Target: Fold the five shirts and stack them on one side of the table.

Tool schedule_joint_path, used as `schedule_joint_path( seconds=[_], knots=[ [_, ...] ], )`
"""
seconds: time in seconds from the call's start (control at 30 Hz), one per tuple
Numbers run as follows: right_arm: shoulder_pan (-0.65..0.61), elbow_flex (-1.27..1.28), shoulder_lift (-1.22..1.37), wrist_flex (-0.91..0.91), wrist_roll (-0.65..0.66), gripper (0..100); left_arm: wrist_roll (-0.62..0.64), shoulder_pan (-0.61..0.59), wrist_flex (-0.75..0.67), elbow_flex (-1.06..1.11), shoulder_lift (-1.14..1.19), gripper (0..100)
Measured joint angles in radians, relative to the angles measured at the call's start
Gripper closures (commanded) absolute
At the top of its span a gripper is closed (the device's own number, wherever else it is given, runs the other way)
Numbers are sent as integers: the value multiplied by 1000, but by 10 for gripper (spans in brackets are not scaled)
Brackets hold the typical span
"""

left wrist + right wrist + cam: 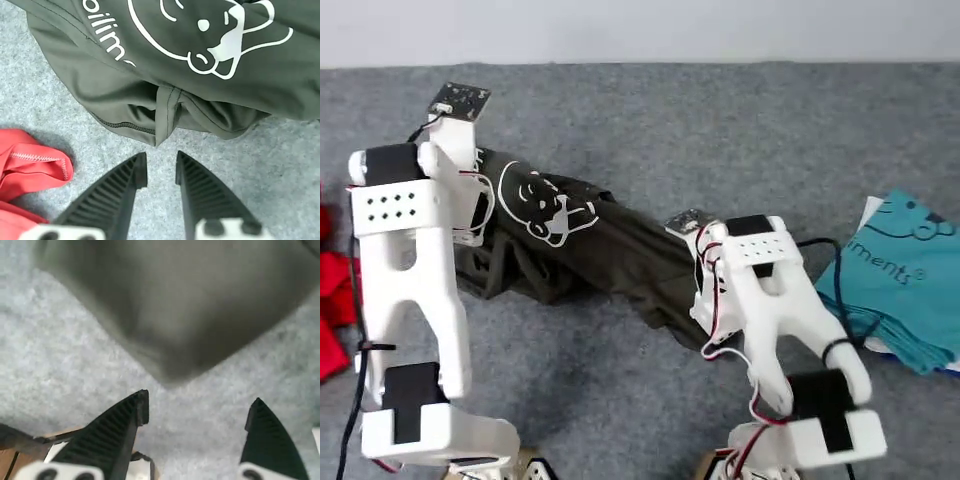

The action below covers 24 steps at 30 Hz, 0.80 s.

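1. Looking down over the table in the high view: finds an olive shirt [605, 245] with a white bear print, bunched in a long heap from near the left edge of the tabletop [720, 130] to its middle. Places the left arm [410, 250] over the heap's left end and the right arm [760, 290] at its right end. Notes red shirts [330, 300] at the left edge and a teal shirt [890, 270] at the right edge, both apart from the heap.
2. Turning to the left wrist view: catches the left gripper [160, 165] narrowly parted, gripping nothing, just short of a folded hem of the olive shirt [200, 85]. Puts the red shirts [30, 165] close by on grey tabletop, not touching the olive cloth.
3. Turning to the right wrist view: finds the right gripper [200, 402] spread wide, holding nothing, over grey tabletop just off the blurred edge of the olive shirt [175, 305].
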Motion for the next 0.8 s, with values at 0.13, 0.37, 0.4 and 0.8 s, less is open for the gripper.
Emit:
schedule_joint_path(
  seconds=[0.13,0.37,0.4,0.8],
  knots=[
    [-32,0,81,-55,3,688,-2,0,0,0,0,899],
    [-35,-15,212,-135,2,784,-2,0,0,0,0,899],
    [-34,-28,229,-135,2,833,-2,0,0,0,0,899],
    [-29,-81,239,-115,2,988,-2,0,0,3,0,901]
  ],
)
